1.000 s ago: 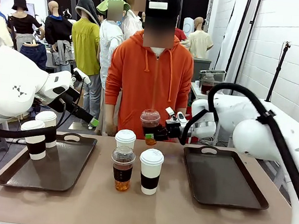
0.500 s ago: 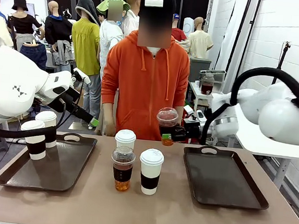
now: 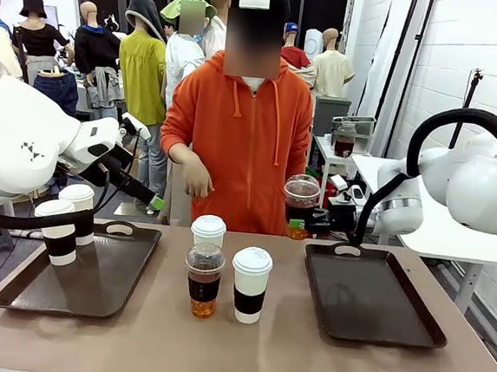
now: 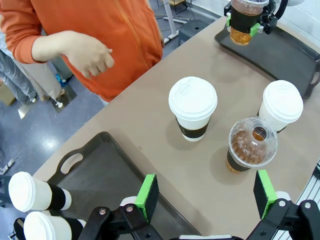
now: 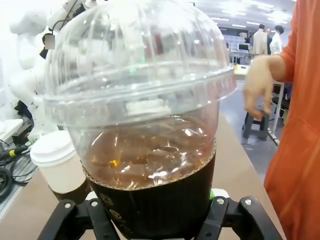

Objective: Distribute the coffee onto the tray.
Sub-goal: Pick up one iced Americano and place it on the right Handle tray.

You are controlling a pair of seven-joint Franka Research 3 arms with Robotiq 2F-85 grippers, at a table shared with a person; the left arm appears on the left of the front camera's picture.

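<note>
Right gripper [image 3: 308, 221] is clamped on the dark band of a clear dome-lidded cup [image 3: 301, 193] of brown drink, carried upright and clear of the table [image 3: 243, 351]; the cup hangs by the far left corner of the right tray [image 3: 392, 333], just beside the handle slot in its far edge; whether it is already over the tray floor cannot be told; that floor is bare. Governing relation: the free floor lies below the cup and toward its near right, and the cup's long axis is vertical; the next move is therefore judged to be a short carry inward over the tray, then a straight descent with the axis kept vertical; the right arm is the nearer arm to this tray. Left gripper [image 4: 205, 200] has its fingers apart with nothing between them, above the far right corner of the left tray [image 3: 110, 278]; two white paper cups [image 3: 57, 232] stand at that tray's far left corner. Between the trays, at mid-table, stand a second clear cup [image 3: 203, 279] and two more paper cups [image 3: 249, 284]; the person's hand [image 3: 198, 180] is raised beyond the far edge, touching nothing.
</note>
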